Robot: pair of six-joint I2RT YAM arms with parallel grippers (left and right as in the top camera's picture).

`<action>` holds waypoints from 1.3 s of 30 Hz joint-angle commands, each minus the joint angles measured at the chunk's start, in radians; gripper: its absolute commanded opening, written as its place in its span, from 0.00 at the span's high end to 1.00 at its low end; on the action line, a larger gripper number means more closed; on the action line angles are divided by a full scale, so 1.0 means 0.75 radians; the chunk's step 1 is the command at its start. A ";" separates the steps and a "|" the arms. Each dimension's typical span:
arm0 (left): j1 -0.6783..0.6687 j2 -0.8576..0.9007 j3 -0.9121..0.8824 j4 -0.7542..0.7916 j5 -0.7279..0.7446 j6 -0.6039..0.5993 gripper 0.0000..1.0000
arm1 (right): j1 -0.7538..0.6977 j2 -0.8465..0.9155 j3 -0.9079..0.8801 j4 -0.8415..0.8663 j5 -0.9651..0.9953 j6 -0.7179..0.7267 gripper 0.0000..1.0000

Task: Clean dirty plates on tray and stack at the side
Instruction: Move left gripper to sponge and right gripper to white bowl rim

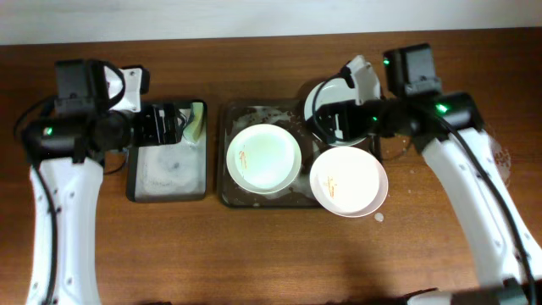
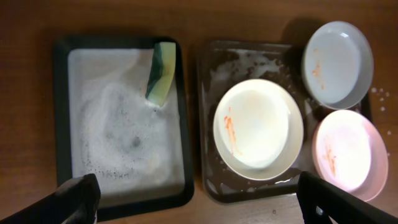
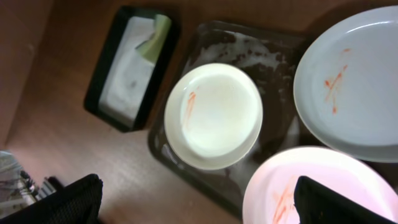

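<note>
- Tabletop [image 1: 254, 254], brown wood, bears two trays.
- Pink plate [image 1: 348, 181], orange-smudged, lies nearest, at 4 o'clock of the tray [image 1: 241, 197], overlapping its rim.
- Left plate [image 1: 264, 158], smudged too, sits inside the tray at 9 o'clock, just beside the pink plate.
- Small tray [image 1: 130, 182], filled with foam, stands at 9 o'clock of the tray, near but apart.
- Sponge [image 1: 196, 124] leans in its 1 o'clock corner.
- Left pincer [image 1: 174, 124] hangs above the small tray's far end, fingers [image 2: 74, 199] spread wide, holding nothing.
- Far plate [image 2: 337, 64], smudged, fills the tray's 1 o'clock corner.
- Right pincer [image 1: 334, 123] hangs over it, fingers [image 3: 62, 202] wide apart, empty.
</note>
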 commanded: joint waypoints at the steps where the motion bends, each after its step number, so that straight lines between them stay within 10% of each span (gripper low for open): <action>1: -0.004 0.072 0.030 0.048 0.098 -0.013 0.01 | 0.010 0.127 0.031 0.047 -0.040 0.006 0.02; 10: -0.004 0.157 0.030 0.183 0.124 -0.013 0.01 | 0.053 0.498 0.030 0.173 0.173 0.188 0.37; 22: -0.005 0.169 0.028 0.248 0.147 -0.014 0.01 | 0.109 0.632 0.021 0.268 0.221 0.258 0.37; 33: -0.196 0.492 0.028 0.503 -0.347 -0.175 0.01 | 0.289 0.632 0.001 0.317 0.403 0.250 0.29; 39: -0.231 0.632 0.028 0.568 -0.509 -0.163 0.34 | 0.272 0.632 0.001 0.296 0.482 0.249 0.22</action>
